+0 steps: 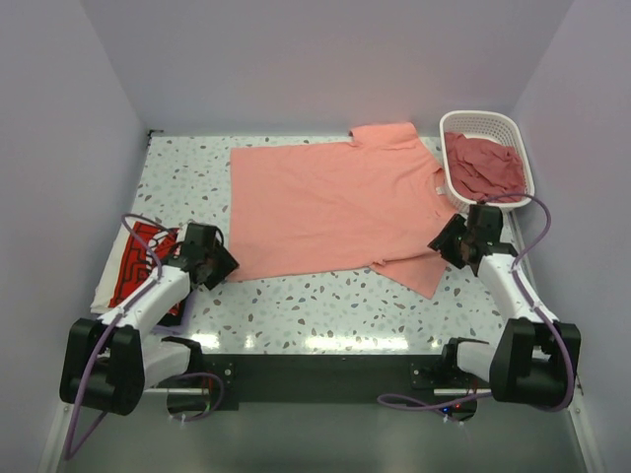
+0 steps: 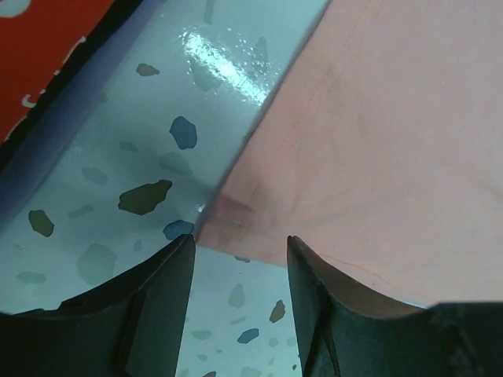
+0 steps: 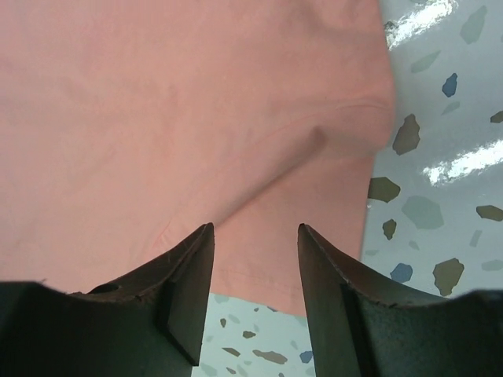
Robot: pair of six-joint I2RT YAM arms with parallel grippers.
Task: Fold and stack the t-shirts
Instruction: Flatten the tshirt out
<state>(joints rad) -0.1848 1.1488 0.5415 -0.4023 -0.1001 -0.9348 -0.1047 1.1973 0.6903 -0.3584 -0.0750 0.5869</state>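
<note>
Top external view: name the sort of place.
Likely a robot lab cell: bare walls box in a speckled table, left arm and right arm bolted at its near edge, a salmon t-shirt spread flat.

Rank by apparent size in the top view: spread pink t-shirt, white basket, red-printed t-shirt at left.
Largest: spread pink t-shirt.
Then white basket and red-printed t-shirt look alike; the left arm covers part of that t-shirt, so unranked.
</note>
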